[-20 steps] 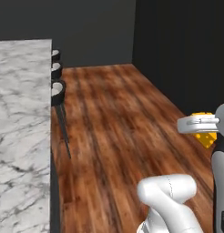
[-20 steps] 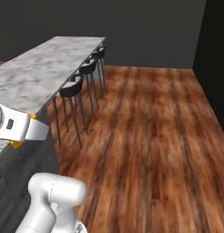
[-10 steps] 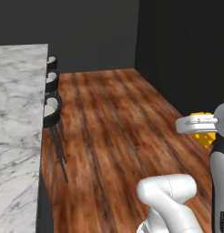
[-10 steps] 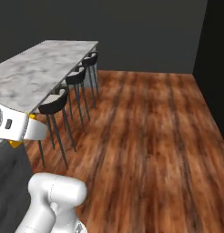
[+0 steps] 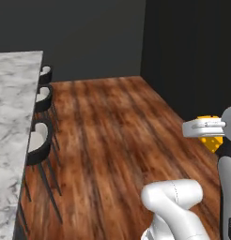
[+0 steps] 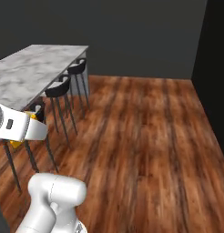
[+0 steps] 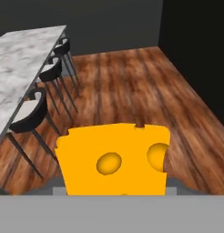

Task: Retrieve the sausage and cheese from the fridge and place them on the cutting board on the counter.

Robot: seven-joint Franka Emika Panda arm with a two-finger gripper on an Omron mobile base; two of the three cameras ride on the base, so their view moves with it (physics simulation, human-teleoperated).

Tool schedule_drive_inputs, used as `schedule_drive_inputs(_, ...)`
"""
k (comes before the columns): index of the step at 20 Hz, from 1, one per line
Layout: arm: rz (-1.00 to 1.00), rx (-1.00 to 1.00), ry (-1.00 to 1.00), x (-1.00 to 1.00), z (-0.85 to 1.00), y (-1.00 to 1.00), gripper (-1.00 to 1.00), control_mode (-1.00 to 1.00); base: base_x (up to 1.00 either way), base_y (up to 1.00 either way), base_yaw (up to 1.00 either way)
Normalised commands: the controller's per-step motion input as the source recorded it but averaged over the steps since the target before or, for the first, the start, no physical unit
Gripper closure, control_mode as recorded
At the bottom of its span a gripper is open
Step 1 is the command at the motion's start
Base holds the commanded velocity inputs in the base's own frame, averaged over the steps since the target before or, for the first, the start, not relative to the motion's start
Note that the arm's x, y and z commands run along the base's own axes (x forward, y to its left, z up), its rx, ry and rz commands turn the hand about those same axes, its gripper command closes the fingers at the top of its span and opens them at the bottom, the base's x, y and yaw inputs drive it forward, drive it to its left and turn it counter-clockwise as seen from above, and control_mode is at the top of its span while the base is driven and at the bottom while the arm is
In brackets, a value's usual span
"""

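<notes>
Gripper (image 7: pixel 114 193): pinching yellow-orange holed cheese wedge (image 7: pixel 114 161)
Carry: keep grip firm, level while driving
Route: clear black bar stools (image 7: pixel 27 116)

Arm raised with its hand level above the folded elbow. Gripper (image 5: pixel 212 140) closed on the cheese (image 7: pixel 114 161), the yellow wedge sitting between the jaws and protruding beyond them.
</notes>
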Motion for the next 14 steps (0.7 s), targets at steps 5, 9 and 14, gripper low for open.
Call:
schedule_drive_inputs(5,0.0,0.0,0.0,0.0,0.0,0.0,1.0,1.0,1.0,-0.34,0.0)
schedule_drive_inputs(9,0.0,0.0,0.0,0.0,0.0,0.0,1.0,1.0,1.0,-0.31,0.0)
schedule_drive_inputs(14,0.0,0.0,0.0,0.0,0.0,0.0,1.0,1.0,1.0,-0.29,0.0)
